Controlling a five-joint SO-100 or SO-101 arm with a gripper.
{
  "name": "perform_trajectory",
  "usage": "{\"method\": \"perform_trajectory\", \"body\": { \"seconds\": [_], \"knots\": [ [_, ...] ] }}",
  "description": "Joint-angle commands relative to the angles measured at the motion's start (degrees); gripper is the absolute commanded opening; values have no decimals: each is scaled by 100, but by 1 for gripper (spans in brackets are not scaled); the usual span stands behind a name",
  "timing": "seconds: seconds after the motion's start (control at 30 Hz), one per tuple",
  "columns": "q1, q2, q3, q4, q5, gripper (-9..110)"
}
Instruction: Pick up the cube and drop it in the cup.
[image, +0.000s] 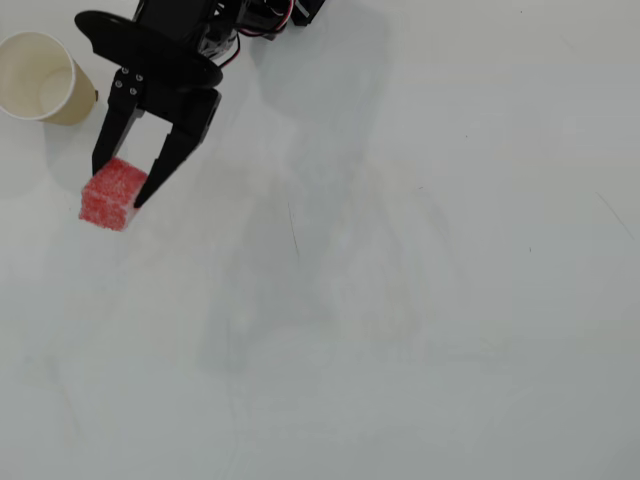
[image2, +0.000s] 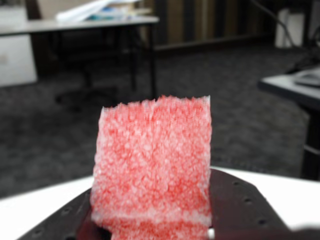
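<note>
Pincer (image: 118, 188) straddles the cube (image: 108, 198), jaws closed on it, clamped; drop into the cup (image: 40, 76) behind it remains.

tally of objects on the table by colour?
Red: 1, the cube, between the end effector fingers
Beige: 1, the cup, upright, empty as far as the overhead view shows
Total: 2
</note>
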Motion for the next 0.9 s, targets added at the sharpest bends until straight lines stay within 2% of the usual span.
{"method": "perform_trajectory", "body": {
  "seconds": [0.0, 0.17, 0.5, 0.87],
  "knots": [
    [545, 571, 70, 70, -79, 0],
    [1213, 1028, 422, 343, -79, 0],
    [1854, 1538, 1406, 141, -88, 0],
    [2927, 1960, 1459, 132, -88, 0]
  ]
}}
